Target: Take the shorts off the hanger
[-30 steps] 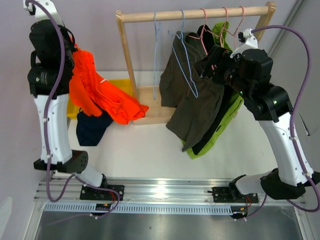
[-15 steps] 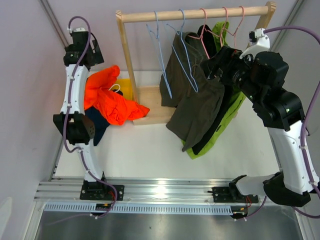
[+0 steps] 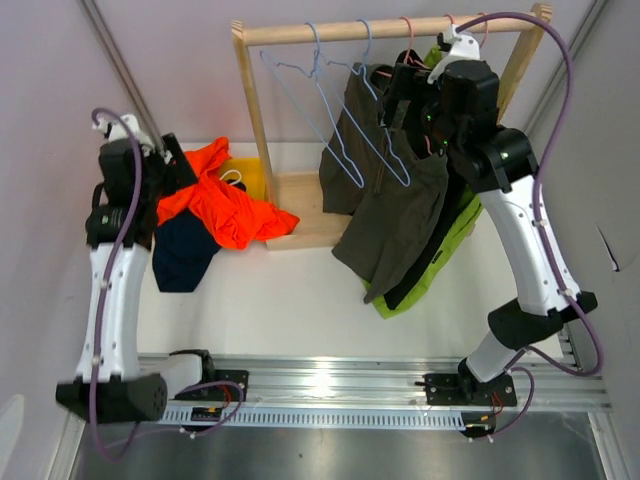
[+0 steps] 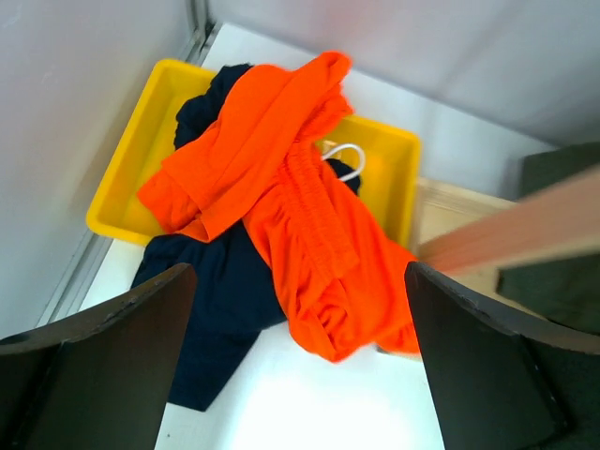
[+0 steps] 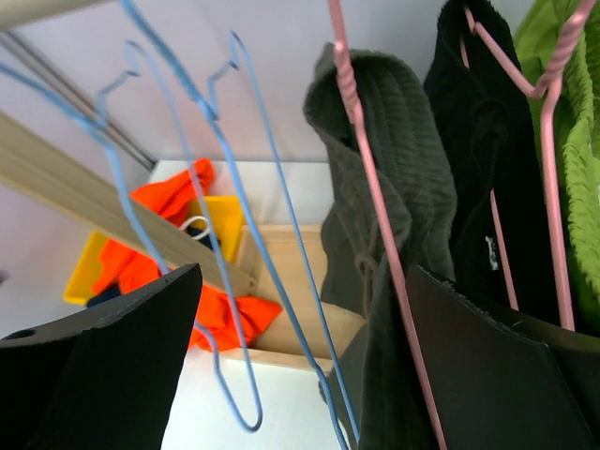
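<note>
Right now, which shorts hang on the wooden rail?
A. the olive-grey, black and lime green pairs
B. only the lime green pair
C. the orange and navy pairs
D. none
A: the olive-grey shorts, black shorts and lime green shorts hang on pink hangers; the orange shorts and navy shorts lie at the yellow bin.

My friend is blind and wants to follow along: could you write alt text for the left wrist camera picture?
Bright orange shorts with a white drawstring lie crumpled over navy shorts, both spilling from a yellow tray onto the white table. The dark fingers of the open left gripper frame the lower corners.
</note>
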Tool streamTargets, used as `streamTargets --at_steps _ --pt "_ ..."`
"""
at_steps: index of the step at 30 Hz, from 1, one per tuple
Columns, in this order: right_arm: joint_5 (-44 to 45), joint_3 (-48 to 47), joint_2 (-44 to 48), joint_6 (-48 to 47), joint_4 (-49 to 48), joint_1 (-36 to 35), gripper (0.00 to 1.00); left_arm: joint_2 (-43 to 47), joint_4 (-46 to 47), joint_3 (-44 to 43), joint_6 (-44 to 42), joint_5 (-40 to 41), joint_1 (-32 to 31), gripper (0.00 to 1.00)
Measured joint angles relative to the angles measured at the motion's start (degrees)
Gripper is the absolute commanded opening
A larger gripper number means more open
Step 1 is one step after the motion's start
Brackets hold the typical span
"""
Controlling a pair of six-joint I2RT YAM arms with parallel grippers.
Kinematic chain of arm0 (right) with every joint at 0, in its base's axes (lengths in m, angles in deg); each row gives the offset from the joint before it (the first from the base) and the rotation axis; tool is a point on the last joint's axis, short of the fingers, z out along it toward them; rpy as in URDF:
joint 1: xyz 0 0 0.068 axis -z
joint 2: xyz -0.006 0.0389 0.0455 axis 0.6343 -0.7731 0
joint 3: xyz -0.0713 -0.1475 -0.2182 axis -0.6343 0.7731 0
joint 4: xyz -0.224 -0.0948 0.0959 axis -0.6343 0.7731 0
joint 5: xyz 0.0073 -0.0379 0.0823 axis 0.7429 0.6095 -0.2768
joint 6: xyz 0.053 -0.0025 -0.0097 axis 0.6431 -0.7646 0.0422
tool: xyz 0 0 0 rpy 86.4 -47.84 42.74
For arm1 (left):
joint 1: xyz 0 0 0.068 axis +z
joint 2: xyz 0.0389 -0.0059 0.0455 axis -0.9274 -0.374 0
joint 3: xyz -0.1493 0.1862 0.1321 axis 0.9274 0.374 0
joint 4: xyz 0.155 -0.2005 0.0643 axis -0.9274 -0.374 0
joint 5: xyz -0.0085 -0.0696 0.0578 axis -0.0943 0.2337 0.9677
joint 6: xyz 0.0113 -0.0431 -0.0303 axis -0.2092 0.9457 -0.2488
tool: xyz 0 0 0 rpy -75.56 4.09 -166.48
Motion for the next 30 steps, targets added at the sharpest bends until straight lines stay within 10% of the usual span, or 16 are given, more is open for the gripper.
streamTargets --at_steps 4,9,13,22,30 --pt "2.2 -2.7 -4.5 -1.0 0.6 0.2 0.95 11.8 1.9 7.7 0.5 -2.0 -0.4 0.99" --pt "4.3 -1.4 -5.7 -2.3 -0.5 0.3 0.56 17.6 2.2 13.5 0.5 -3.6 -0.7 0.99" --pt "5.1 1.3 -5.3 -1.7 -2.3 0.3 0.54 17.8 2.4 16.0 0.5 -4.5 -1.0 0.99" --pt "5.4 5.5 -4.6 -0.6 -4.2 0.3 0.13 17.8 3.1 17.9 0.6 -4.6 -2.1 0.99" --pt "5.5 5.1 -4.3 -0.2 -4.5 0.3 0.24 17.9 3.3 19.7 0.9 -4.4 -4.9 0.99"
